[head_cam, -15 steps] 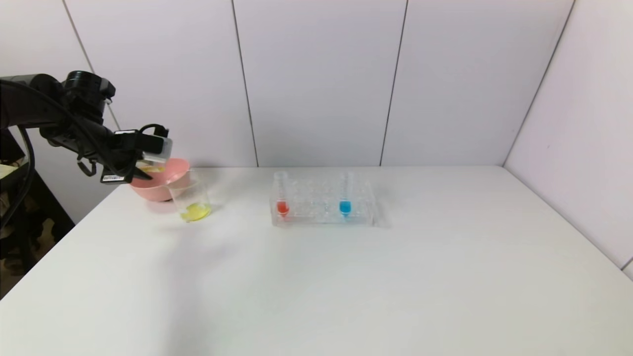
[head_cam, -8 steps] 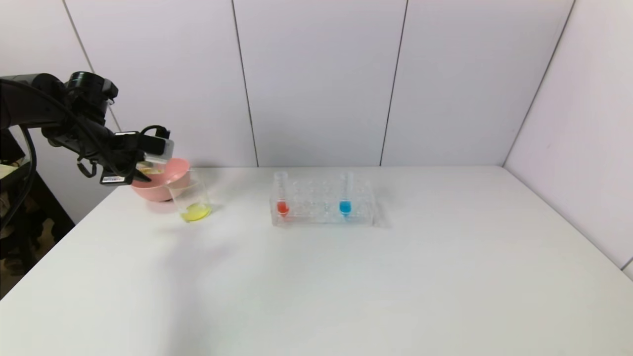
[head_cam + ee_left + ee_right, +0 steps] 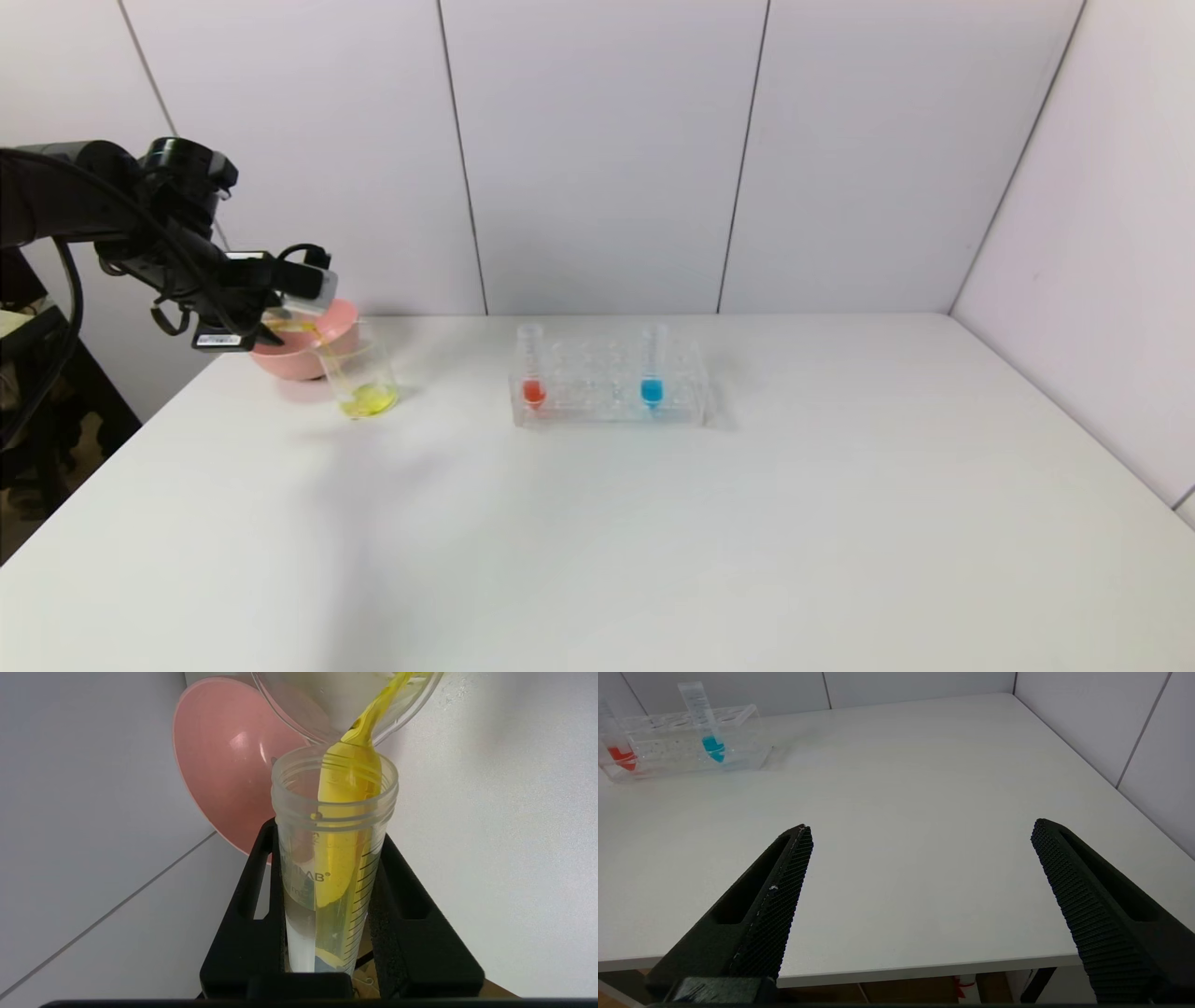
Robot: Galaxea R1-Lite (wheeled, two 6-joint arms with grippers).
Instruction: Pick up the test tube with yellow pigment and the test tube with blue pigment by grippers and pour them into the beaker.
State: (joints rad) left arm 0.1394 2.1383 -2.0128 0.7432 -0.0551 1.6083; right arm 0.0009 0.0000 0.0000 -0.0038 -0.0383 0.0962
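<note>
My left gripper (image 3: 280, 322) is shut on the test tube with yellow pigment (image 3: 306, 329) and holds it tilted, mouth over the beaker (image 3: 362, 378) at the far left of the table. In the left wrist view the black fingers (image 3: 261, 877) clamp the tube (image 3: 299, 858), and yellow liquid runs along its wall and out of its mouth into the beaker (image 3: 299, 704). Yellow liquid lies in the beaker's bottom. The test tube with blue pigment (image 3: 652, 369) stands upright in the clear rack (image 3: 607, 401). My right gripper (image 3: 920, 830) is open and empty over the table's near edge.
A pink bowl (image 3: 308, 350) sits just behind the beaker, close to the left gripper. A tube with red liquid (image 3: 532, 369) stands at the rack's left end. The back wall is right behind the bowl. The white table (image 3: 653, 541) spreads in front of the rack.
My left gripper has hardly moved and stays at the beaker with the yellow tube, which still tilts over the beaker's rim. Nothing else has moved.
</note>
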